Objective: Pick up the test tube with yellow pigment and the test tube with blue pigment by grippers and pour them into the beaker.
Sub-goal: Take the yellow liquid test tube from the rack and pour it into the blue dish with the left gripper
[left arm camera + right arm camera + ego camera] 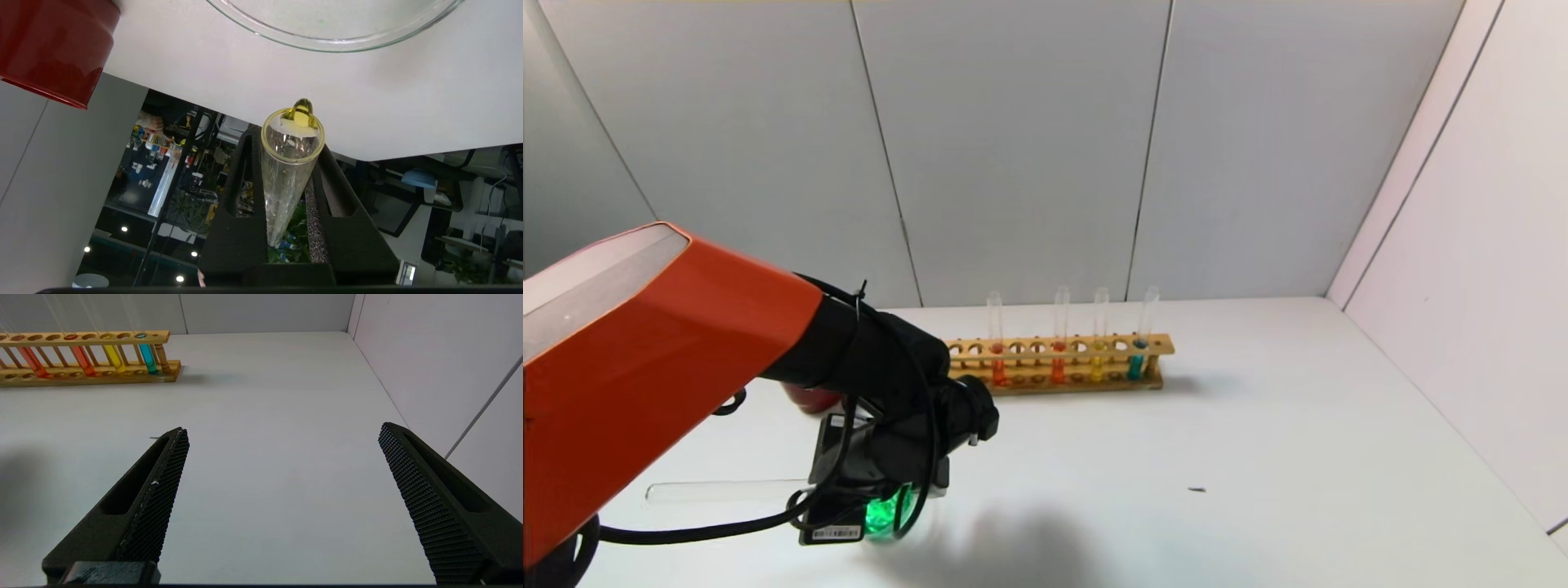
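Observation:
My left gripper is shut on the test tube with yellow pigment, which lies about level and sticks out toward the left. In the left wrist view the gripper pinches the tube, which looks almost drained, with a yellow drop at its lip. The clear beaker shows only as a rim just beyond the tube's mouth. The test tube with blue pigment stands in the wooden rack, also in the right wrist view. My right gripper is open and empty above the table.
The rack also holds a twin yellow tube and two orange-red tubes. A dark-red cup stands by the beaker, partly hidden behind my left arm in the head view. White walls close the back and right.

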{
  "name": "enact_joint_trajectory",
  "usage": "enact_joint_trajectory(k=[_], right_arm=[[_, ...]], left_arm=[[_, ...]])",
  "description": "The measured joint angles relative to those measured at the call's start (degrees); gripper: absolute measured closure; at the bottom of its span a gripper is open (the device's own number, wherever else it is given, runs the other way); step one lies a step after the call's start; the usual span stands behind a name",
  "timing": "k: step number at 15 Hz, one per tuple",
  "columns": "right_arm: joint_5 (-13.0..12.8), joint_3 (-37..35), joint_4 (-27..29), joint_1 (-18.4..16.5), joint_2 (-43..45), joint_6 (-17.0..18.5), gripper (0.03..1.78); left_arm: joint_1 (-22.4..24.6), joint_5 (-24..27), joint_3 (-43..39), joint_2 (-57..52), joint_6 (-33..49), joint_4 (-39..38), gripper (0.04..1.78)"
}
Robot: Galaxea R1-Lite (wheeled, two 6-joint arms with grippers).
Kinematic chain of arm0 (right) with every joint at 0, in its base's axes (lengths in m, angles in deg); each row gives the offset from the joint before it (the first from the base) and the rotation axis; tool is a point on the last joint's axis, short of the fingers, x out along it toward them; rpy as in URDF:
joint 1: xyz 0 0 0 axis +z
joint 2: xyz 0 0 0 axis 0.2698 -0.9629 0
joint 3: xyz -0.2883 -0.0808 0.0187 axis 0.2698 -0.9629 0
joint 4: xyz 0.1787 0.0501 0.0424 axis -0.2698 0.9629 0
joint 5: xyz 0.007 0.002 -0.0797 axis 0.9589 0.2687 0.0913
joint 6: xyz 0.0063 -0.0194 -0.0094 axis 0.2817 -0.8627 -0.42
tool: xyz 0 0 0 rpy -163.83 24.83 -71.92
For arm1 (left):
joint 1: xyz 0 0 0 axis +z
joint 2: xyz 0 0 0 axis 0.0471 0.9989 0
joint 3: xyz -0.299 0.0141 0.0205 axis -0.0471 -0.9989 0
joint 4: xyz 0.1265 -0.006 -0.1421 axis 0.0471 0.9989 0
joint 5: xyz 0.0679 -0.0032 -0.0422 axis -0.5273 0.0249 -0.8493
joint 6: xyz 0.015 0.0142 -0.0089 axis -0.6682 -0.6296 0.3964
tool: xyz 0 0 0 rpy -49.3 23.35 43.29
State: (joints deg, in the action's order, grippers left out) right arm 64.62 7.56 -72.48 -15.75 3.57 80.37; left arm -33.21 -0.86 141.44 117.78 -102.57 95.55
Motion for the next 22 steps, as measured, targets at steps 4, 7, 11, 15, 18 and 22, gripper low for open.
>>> enact_joint_trajectory(k=[4, 7, 11, 15, 18, 22], right_arm=[[0.0, 0.0, 0.0, 0.0, 0.0, 0.0, 0.11], [0.0, 0.0, 0.0, 0.0, 0.0, 0.0, 0.11], [0.0, 0.0, 0.0, 0.0, 0.0, 0.0, 0.11], [0.0, 0.0, 0.0, 0.0, 0.0, 0.0, 0.11], [0.0, 0.0, 0.0, 0.0, 0.0, 0.0, 0.11], [0.0, 0.0, 0.0, 0.0, 0.0, 0.0, 0.11]], left_arm=[[0.0, 0.0, 1.2, 0.6, 0.1, 1.5, 1.50], [-0.3, 0.0, 1.5, 0.8, 0.2, 1.9, 1.50], [-0.4, 0.0, 1.5, 0.7, 0.1, 2.0, 1.50], [-0.4, 0.0, 1.5, 0.6, -0.1, 2.6, 1.50], [-0.5, 0.1, 1.7, 0.2, 0.3, 2.7, 1.50], [-0.1, 4.0, 1.9, -1.7, 4.9, -5.9, 1.50]])
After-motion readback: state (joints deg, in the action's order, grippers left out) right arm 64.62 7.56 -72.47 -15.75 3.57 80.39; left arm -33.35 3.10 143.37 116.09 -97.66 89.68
